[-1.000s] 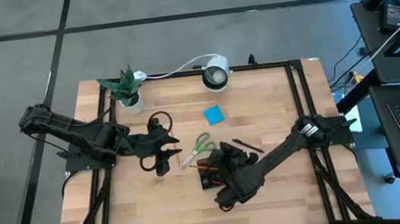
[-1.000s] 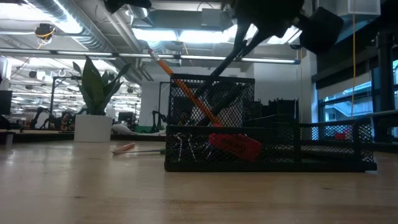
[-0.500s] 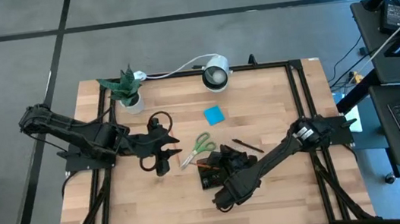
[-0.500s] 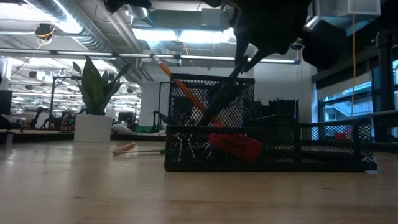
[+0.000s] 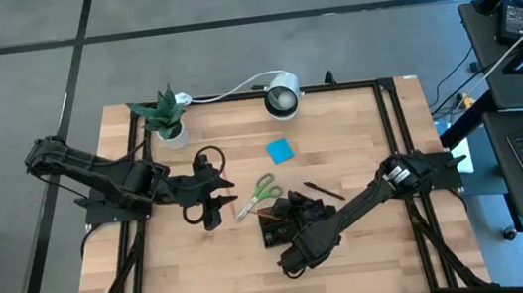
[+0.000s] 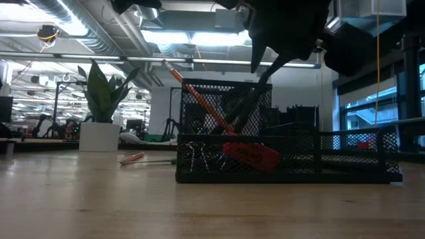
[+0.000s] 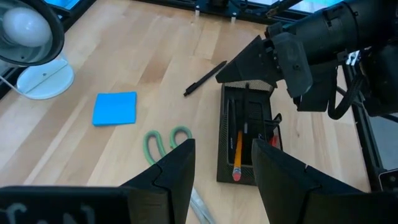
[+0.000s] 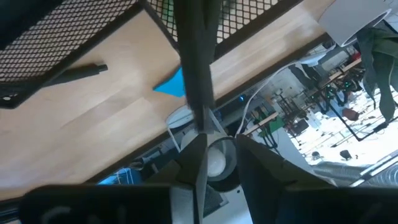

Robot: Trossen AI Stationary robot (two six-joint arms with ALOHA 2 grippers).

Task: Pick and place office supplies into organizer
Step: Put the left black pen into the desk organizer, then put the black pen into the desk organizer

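At the near side of the light wooden table [image 5: 340, 137], the low black wire-mesh organizer [image 6: 345, 156] holds an orange pencil [image 6: 199, 99] leaning up out of its taller compartment, a small red piece [image 6: 251, 155] and a tangle of tiny clips [image 6: 196, 159] against the mesh. The right pincer [image 8: 221, 140] hangs directly over that tray [image 5: 274, 233]. Its fingers are parted, and a slim black pen [image 8: 196, 62] runs between them, lying along one finger and pointing down toward the mesh. Whether either finger presses on the pen cannot be told.

Just beyond the organizer, the green-handled scissors [image 5: 257, 194] lie flat on the wood, apart from the tray's rim. Beside them, toward the left edge, the left pincer [image 5: 216, 197] hovers over bare table with its fingers partly open and nothing between them; its wrist view looks past them to the scissors [image 7: 163, 140] and the tray [image 7: 224, 168]. A second black pen [image 5: 324, 191] lies loose near the far corner of the organizer.

Farther back, the blue square sticky-note pad [image 5: 279, 149] sits alone in the middle of the table. At the far edge stand a potted green plant [image 5: 163, 118] in a white pot and a round white lamp [image 5: 282, 97], well apart from each other.
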